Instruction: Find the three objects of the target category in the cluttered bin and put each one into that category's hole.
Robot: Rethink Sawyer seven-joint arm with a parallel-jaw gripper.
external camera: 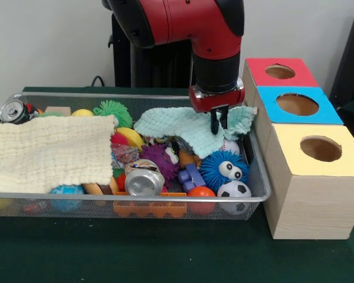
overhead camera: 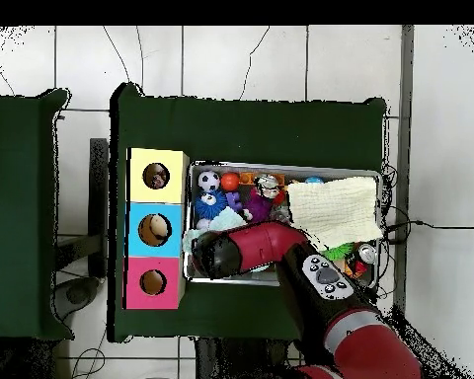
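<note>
At the left of the front view, a cream cloth point(external camera: 47, 154) is draped over the wire mesh bin point(external camera: 130, 203). Just right of it, a confetti-spotted wrapper wad point(external camera: 124, 154) is seen among the toys, above a silver can point(external camera: 143, 181). At centre right, a mint cloth point(external camera: 192, 127) is pinched by the closed gripper point(external camera: 218, 125). At far right, the yellow-topped box's hole point(external camera: 320, 148) is seen.

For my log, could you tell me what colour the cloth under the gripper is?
Pale mint green cloth, below the gripper; clearest in front view.
</note>
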